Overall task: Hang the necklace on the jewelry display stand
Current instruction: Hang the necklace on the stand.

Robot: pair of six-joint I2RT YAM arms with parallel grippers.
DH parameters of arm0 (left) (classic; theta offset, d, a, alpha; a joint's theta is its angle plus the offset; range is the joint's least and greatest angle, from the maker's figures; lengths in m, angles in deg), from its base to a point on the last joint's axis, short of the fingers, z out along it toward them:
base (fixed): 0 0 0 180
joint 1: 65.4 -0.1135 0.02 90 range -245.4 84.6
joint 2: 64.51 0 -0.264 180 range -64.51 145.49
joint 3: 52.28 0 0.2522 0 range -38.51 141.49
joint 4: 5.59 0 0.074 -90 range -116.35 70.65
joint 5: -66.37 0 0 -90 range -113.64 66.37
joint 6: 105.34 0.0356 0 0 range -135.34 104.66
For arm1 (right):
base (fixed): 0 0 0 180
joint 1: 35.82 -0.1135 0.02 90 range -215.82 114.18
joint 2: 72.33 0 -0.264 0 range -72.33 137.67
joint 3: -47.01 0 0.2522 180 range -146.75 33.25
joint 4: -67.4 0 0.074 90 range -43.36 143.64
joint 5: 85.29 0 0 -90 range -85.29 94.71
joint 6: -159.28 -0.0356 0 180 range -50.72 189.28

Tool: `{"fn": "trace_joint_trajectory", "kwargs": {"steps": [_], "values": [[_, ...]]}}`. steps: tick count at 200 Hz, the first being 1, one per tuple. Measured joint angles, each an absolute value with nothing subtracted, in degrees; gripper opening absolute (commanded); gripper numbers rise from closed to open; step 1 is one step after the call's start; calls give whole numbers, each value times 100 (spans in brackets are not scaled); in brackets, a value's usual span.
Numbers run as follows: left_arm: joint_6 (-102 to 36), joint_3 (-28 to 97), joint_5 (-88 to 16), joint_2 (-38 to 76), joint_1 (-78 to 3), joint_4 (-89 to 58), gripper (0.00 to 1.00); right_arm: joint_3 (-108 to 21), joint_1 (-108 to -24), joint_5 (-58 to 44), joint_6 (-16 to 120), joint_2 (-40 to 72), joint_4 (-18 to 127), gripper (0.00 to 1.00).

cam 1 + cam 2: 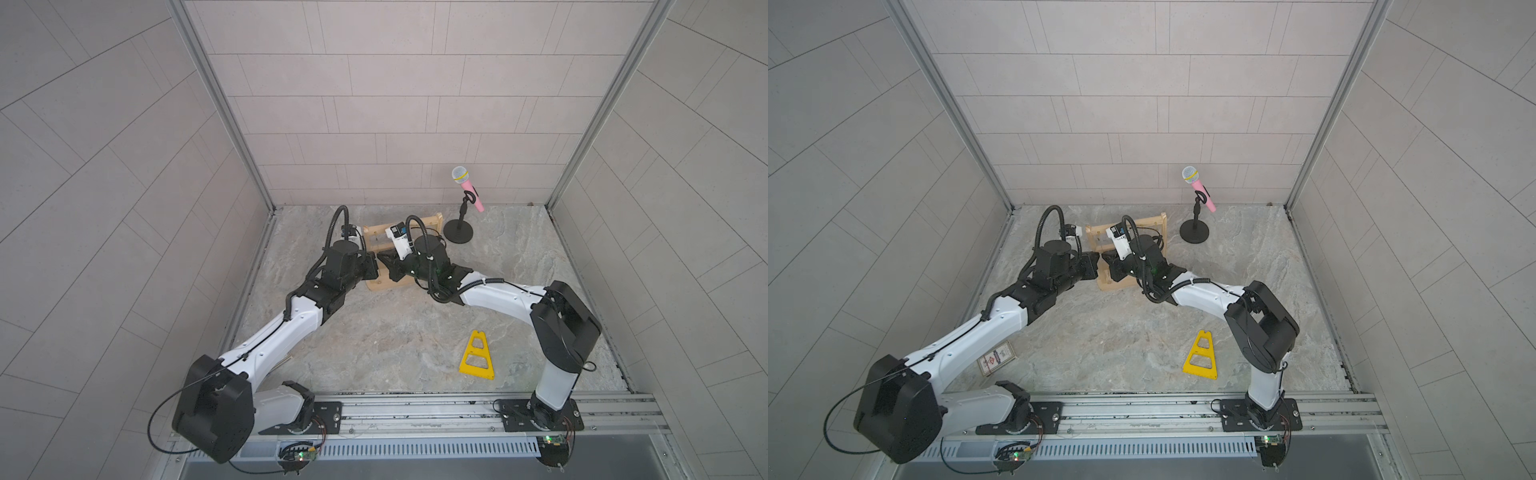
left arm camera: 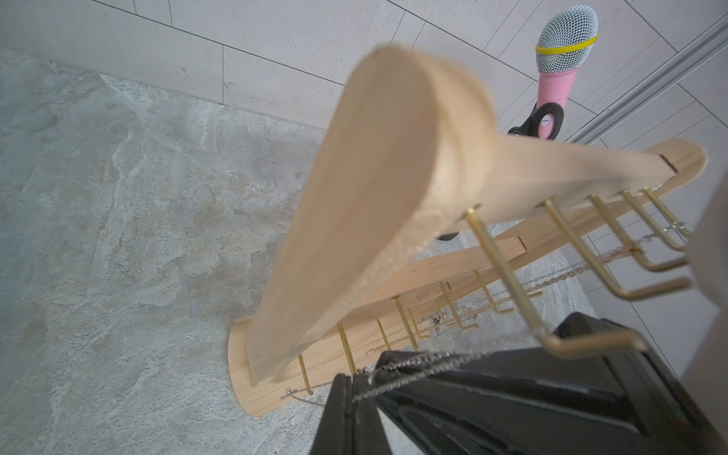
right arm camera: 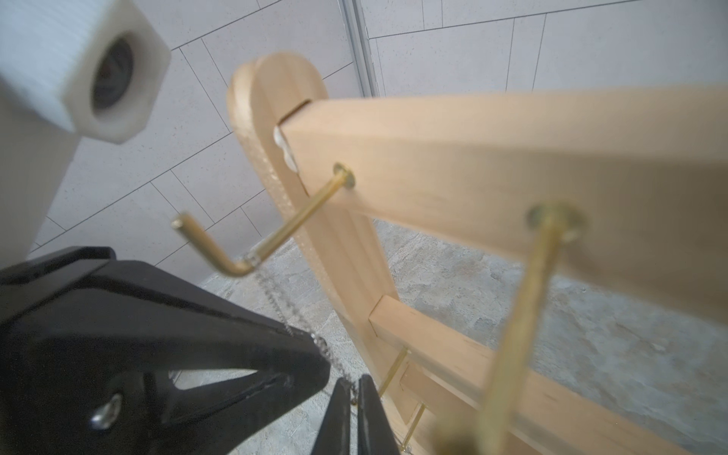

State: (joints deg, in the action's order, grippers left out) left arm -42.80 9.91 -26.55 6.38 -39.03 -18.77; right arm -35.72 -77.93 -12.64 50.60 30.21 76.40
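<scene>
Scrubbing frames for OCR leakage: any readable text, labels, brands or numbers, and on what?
None legible.
Small flat box: red diamond emblem with print, too small to read.
White wrist camera housing: dark marking, too blurred.
Pink microphone: tiny mark on its switch, too blurred.

Your jewelry display stand (image 2: pixel 374 197) is pale wood with gold hooks (image 3: pixel 299 217), the necklace (image 2: pixel 409 362) silver, the microphone (image 1: pixel 473 195) at two o'clock pink, yellow-banded.
</scene>
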Motion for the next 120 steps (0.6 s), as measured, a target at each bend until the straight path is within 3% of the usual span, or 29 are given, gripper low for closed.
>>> {"fn": "trace_joint_trajectory", "kwargs": {"steps": [120], "values": [[-4282,1002,-2657,647,-3903,-1827,0,-3389,-7793,-864,5102,2916,7677,2]]}}
